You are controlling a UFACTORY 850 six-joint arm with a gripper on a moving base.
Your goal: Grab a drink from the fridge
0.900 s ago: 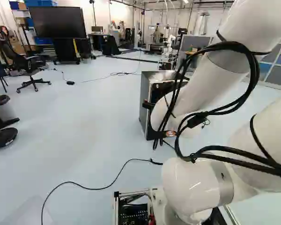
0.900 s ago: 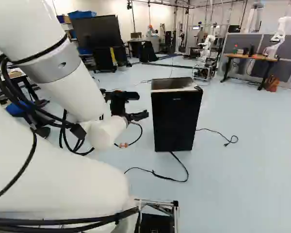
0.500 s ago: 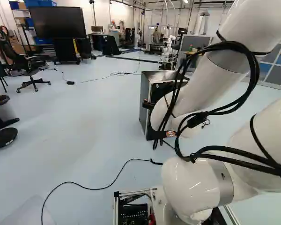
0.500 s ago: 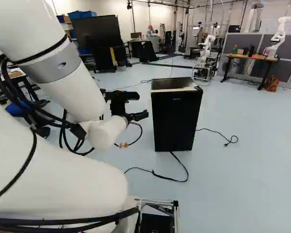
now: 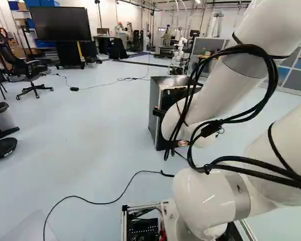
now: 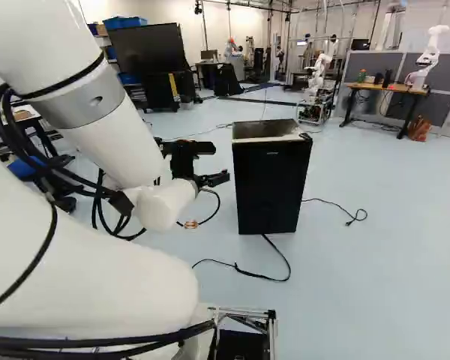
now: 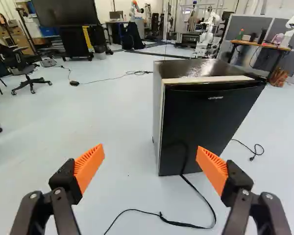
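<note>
In the right base view my gripper [image 6: 220, 163] stands to the left of the black fridge [image 6: 271, 187], with a gap showing between them. The wrist view shows the gripper [image 7: 151, 151] wide open, its orange pads apart and nothing between them. Ahead, offset toward one finger, is the fridge [image 7: 206, 125], upright on the floor with its door closed. Its side and top also show. At the left base view's middle, my arm partly covers the fridge [image 5: 157, 108] and hides most of the gripper. No drink is visible.
A black cable [image 7: 191, 225] lies on the floor before the fridge, and another cable [image 6: 345, 214] runs beside it. Farther off are an office chair [image 5: 34, 83], a large screen [image 5: 58, 23], a desk [image 6: 386, 88] and another robot [image 6: 433, 52].
The base has turned very slightly to the right, so the scene shifts a little left in both base views. My arm holds its pose against its lowest joint.
</note>
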